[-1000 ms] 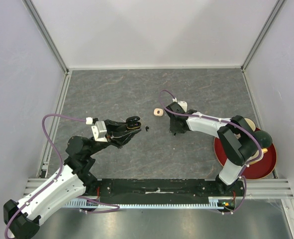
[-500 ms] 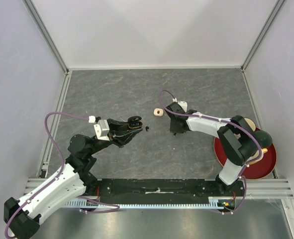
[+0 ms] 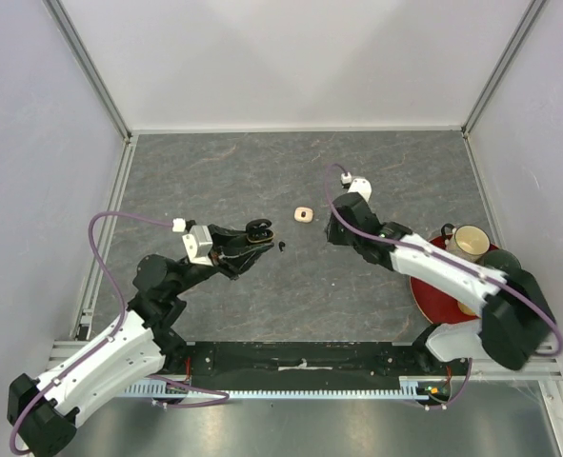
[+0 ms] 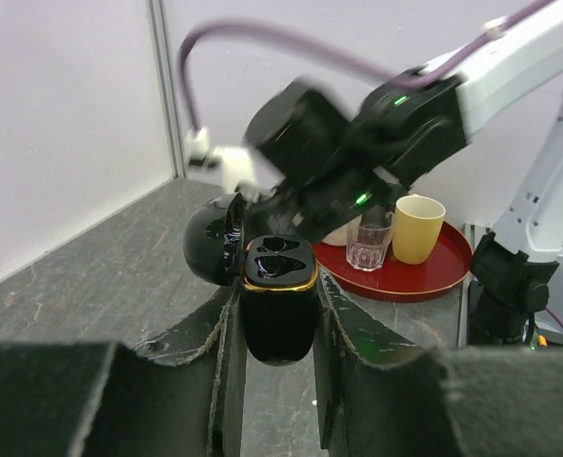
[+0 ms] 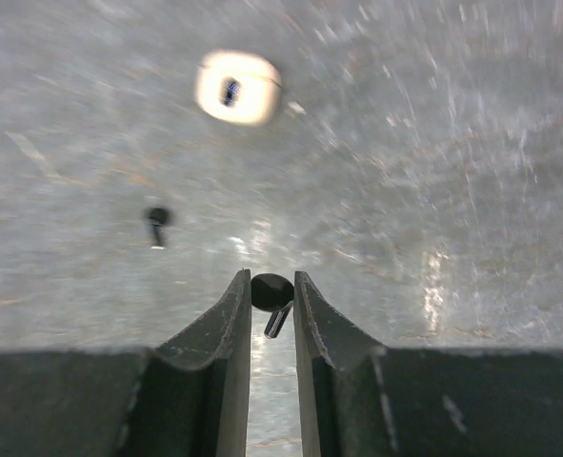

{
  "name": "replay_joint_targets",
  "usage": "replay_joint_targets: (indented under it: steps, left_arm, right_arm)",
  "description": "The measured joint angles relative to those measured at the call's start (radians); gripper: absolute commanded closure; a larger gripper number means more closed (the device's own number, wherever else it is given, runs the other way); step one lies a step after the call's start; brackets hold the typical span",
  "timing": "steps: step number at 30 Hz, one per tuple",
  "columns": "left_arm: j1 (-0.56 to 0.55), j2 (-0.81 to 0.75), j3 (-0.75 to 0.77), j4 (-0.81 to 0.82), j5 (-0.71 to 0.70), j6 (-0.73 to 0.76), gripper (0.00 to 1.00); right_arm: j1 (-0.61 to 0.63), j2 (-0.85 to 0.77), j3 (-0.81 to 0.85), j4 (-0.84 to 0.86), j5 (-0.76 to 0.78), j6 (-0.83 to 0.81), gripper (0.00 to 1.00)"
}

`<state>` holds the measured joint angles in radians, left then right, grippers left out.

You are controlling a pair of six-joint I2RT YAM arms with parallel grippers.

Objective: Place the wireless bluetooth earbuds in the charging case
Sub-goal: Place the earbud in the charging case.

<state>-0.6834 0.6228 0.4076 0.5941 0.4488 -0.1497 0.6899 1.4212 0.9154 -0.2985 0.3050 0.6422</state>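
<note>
The step in hand looked like the carry: one earbud gripped, the case waiting, nothing seated yet.

Nearest, the left arm rose from the 7 o'clock corner of the table [image 3: 214,171] and reached toward the middle. Its wrist was tipped so that the left gripper [image 4: 277,316] presented the charging case [image 4: 279,290] mouth-up. The pincer was clamped narrow on the black body of the case, lid swung back, and both gold-rimmed wells showed bare.

Just at 3 o'clock of the case a second black earbud [image 3: 281,246] lay loose on the table.

Further toward 3 o'clock, the right arm stretched in from the 5 o'clock corner, forearm low and fingers pointing down. The right gripper [image 5: 271,297] was pinched nearly closed on a black earbud [image 5: 271,288], stem dangling between the fingertips.

At 1 o'clock of the loose bud sat a small cream-white piece [image 3: 303,214]; whether it held the pale buds I could not tell.

A red tray [image 3: 424,295] stood at 4 o'clock.

Next, I judged, the bud had to travel toward 9 o'clock, be turned stem-down and lined up over one well.
</note>
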Motion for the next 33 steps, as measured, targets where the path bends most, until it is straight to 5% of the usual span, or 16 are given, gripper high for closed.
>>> replay_joint_targets:
  steps: [15,33]
  left_arm:
    - [0.0,0.085,0.002,0.006,-0.06,-0.016,0.98]
    - [-0.004,0.14,0.04,0.007,-0.049,-0.017,0.98]
  right_arm:
    - [0.233,-0.534,-0.053,0.325,0.216,-0.213,1.0]
    - [0.455,-0.475,-0.057,0.598,0.131,-0.384,1.0]
